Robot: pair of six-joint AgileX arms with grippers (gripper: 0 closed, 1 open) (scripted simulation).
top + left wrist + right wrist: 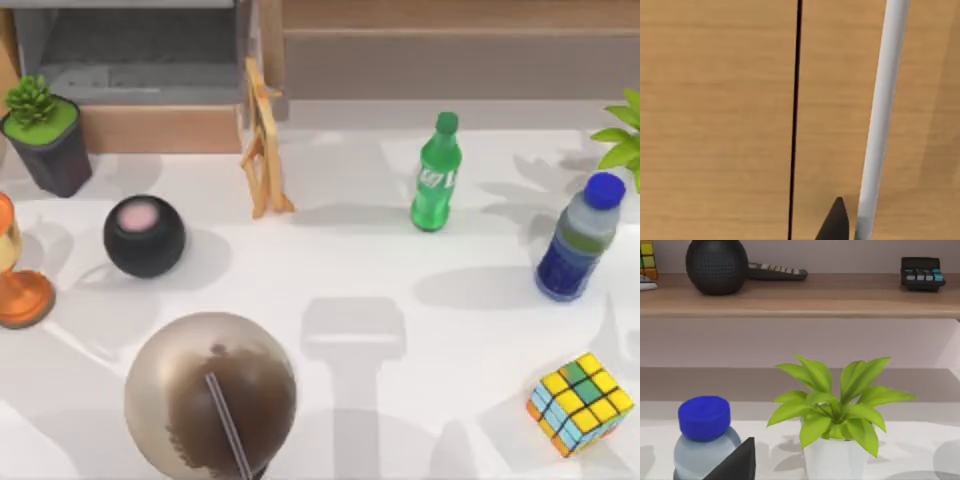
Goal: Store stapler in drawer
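Trouble waits at the drawer, open at the far left. The left gripper, its grip impossible to tell, is close beside a white bar, and a shove could shut the drawer. The right gripper is by the blue-capped bottle, its grip equally unclear, and I cannot tell where the stapler is.

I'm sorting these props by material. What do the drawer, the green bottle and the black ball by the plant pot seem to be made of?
The drawer looks like light wood at the front panel, matt, with a grey, maybe painted interior. The green bottle seems to be glossy translucent plastic, judging by its sheen. The black ball looks matt, perhaps mesh fabric, with a smooth pink top.
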